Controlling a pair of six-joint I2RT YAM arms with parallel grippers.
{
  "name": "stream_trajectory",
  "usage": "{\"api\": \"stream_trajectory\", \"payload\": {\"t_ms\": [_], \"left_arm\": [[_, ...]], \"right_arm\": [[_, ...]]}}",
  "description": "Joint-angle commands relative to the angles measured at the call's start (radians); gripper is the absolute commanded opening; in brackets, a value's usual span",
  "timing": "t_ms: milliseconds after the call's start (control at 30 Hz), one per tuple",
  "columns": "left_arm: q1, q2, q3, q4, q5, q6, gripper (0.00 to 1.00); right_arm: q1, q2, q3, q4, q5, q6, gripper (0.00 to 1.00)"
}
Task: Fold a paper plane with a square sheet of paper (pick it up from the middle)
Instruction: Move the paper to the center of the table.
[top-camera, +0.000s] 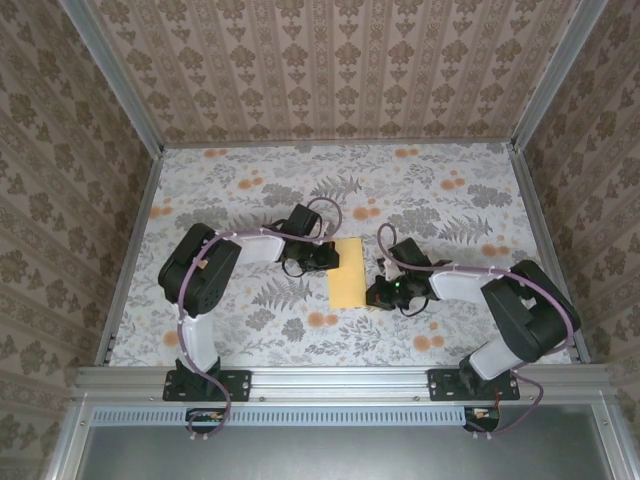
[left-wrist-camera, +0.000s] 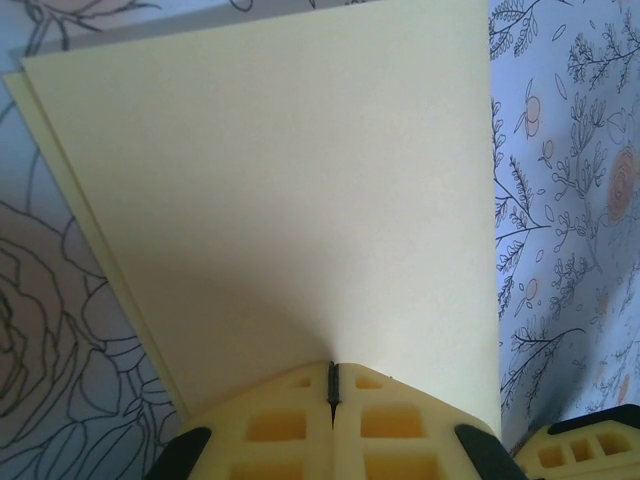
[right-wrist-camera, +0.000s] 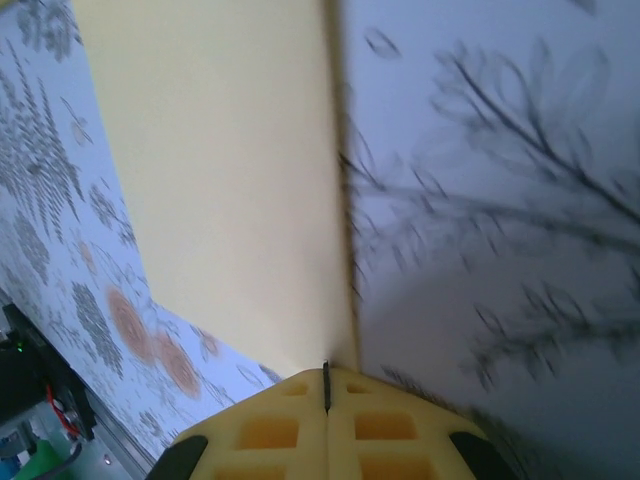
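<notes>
Lying flat mid-table on the floral tablecloth (top-camera: 250, 190), the square sheet of paper (top-camera: 347, 272) reads as a yellow rectangle, long side running away from the arm bases. It is doubled over: the left wrist view shows a second layer's edge peeking out along one side. Left gripper (top-camera: 326, 256) at the sheet's far left edge, fingers pressed together, tips right at the paper's border; can't tell if a layer is nipped between them. Right gripper (top-camera: 377, 293) at the near right edge, fingers likewise together, tips on the paper's straight edge, bare cloth beside it
</notes>
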Motion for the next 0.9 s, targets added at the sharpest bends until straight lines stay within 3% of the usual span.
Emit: {"api": "stream_trajectory", "payload": {"t_ms": [0,233,500,867], "left_arm": [[0.041,0.071,-0.1,-0.263,-0.186,0.001,0.0],[0.1,-0.069,-0.179,-0.23,-0.19,-0.054,0.0],[0.109,-0.237,-0.173,-0.09,-0.064,-0.102,0.0],[0.105,-0.126,-0.034,0.012,0.065,-0.059,0.04]], "right_arm": [[-0.005,-0.06,-0.026,-0.176,0.071,-0.023,0.0],[0.01,-0.135,0.115,-0.141,0.092,-0.009,0.0],[0.078,0.124,0.312,0.015,0.051,0.059,0.0],[0.101,0.341,0.43,0.085,0.031,0.126,0.0]]}}
